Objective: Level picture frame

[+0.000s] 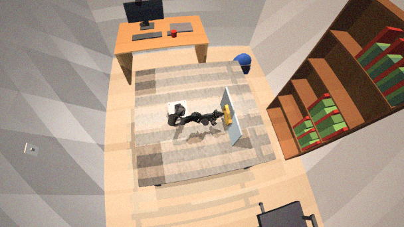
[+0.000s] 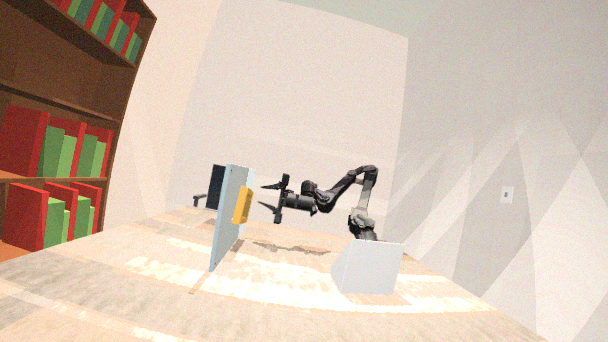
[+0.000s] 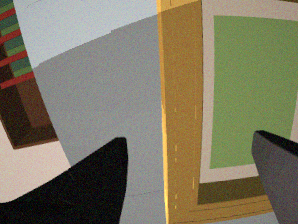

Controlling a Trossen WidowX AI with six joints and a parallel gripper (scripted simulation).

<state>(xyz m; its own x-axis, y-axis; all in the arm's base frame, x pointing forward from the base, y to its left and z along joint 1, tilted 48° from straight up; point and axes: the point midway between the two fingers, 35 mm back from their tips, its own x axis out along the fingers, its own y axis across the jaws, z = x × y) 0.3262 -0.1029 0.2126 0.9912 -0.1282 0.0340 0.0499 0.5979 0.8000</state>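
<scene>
The yellow picture frame (image 1: pixel 227 115) (image 2: pixel 243 205) (image 3: pixel 181 100) hangs on the upright light-blue panel (image 1: pixel 236 130) (image 2: pixel 226 230) (image 3: pixel 100 105). In the wrist view its left border is close to vertical and its lower border rises slightly to the right; its top and right borders are mostly out of view. How far it tilts against the panel is hard to tell. My gripper (image 1: pixel 222 114) (image 2: pixel 260 195) (image 3: pixel 192 144) is open and empty, a short gap in front of the frame. In the wrist view one finger is left of the frame, the other over the green picture. The screw and notched strip are hidden.
The arm's white base block (image 2: pixel 372 267) stands on the table (image 1: pixel 186 166) (image 2: pixel 125 300). A bookshelf (image 1: pixel 335 66) (image 2: pixel 60 95) with red and green books is beyond the panel. A desk (image 1: pixel 186 41) with a monitor (image 1: pixel 144 11), a blue object (image 1: pixel 243 60) and a chair (image 1: pixel 282 216) stand around the table.
</scene>
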